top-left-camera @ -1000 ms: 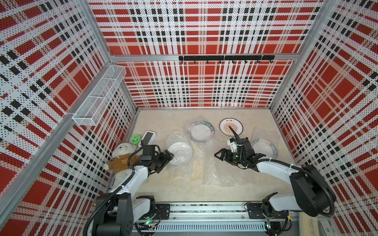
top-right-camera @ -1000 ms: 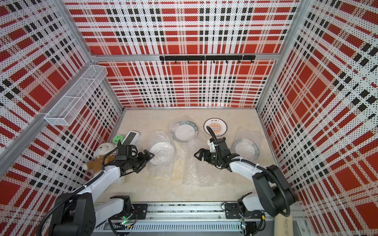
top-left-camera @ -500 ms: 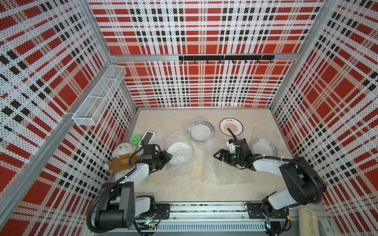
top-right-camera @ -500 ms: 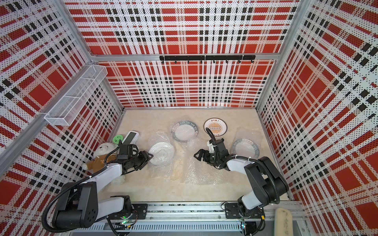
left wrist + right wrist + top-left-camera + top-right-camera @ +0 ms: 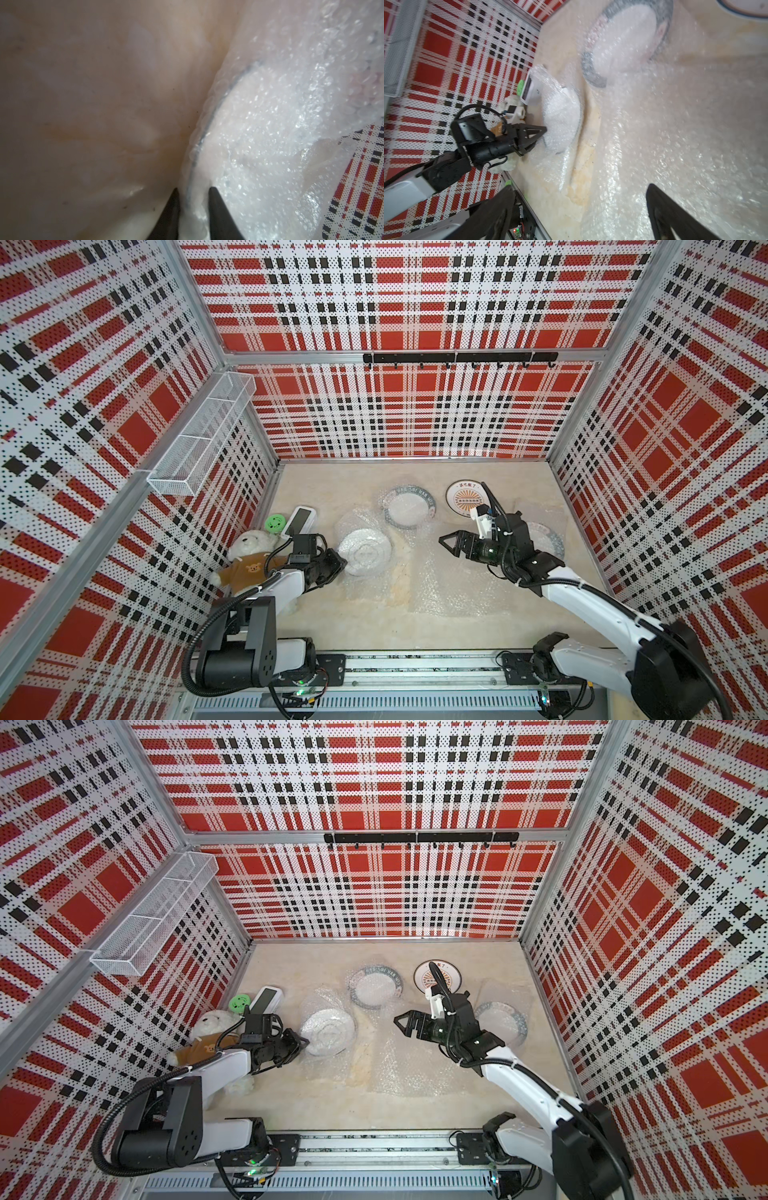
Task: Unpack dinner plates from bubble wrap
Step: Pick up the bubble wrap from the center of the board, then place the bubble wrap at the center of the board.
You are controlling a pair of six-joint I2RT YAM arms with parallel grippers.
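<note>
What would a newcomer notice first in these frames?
The loud red plaid walls all round the cell. On the beige table, one unwrapped plate with an orange sunburst sits at the back, while the left end effector grips the edge of a bubble-wrapped plate near a teddy bear.

A robot test cell in a lab rather than a lived-in room: perforated panels (image 5: pixel 407 414) printed in red, black and white plaid close in three sides, held in a bare aluminium frame (image 5: pixel 291 358). Two white-and-black robot arms (image 5: pixel 582 597) sit on a metal rail (image 5: pixel 415 668) along the front edge of a beige, stone-patterned surface (image 5: pixel 415 626). A black hook rail (image 5: pixel 457 357) and a white wire basket (image 5: pixel 199 435) hang on the walls.
</note>
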